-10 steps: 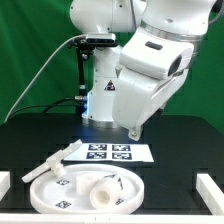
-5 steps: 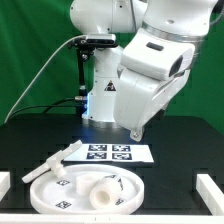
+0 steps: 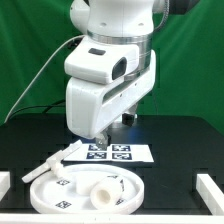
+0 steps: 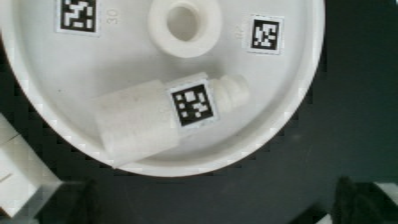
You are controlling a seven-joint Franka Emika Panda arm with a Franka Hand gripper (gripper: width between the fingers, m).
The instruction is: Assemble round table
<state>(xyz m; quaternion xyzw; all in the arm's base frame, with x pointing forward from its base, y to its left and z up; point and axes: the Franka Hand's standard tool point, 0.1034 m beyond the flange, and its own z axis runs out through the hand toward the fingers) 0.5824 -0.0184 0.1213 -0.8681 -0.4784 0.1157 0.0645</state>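
Black matte tabletop (image 3: 185, 140) carries everything we see, and we take the large rimmed round disc (image 3: 45, 188) as our landmark. It lies nearest the camera, rim up. Inside it the thick cylindrical leg (image 3: 101, 196) lies on its side, beside the disc's raised central hub (image 4: 178, 25). Small square tags dot the disc's floor and the leg.

Well out to either side of the disc, white blocks (image 3: 5, 180) sit at the table's edges. Just behind the disc, toward the exterior view's left, the cross-shaped foot piece (image 3: 62, 158) rests on the table. Behind the disc lies the marker board (image 3: 125, 153), flat. Farther back a green curtain (image 3: 30, 60) closes the room, with a grey cable (image 3: 45, 72) hanging before it.

Behind and above the disc the white arm (image 3: 105, 70) bends forward and down, and its wrist camera looks onto the disc. We find the gripper (image 4: 210, 203) spread wide, its dark fingertips (image 4: 365, 200) far apart. Only bare table lies between them, and it holds nothing.
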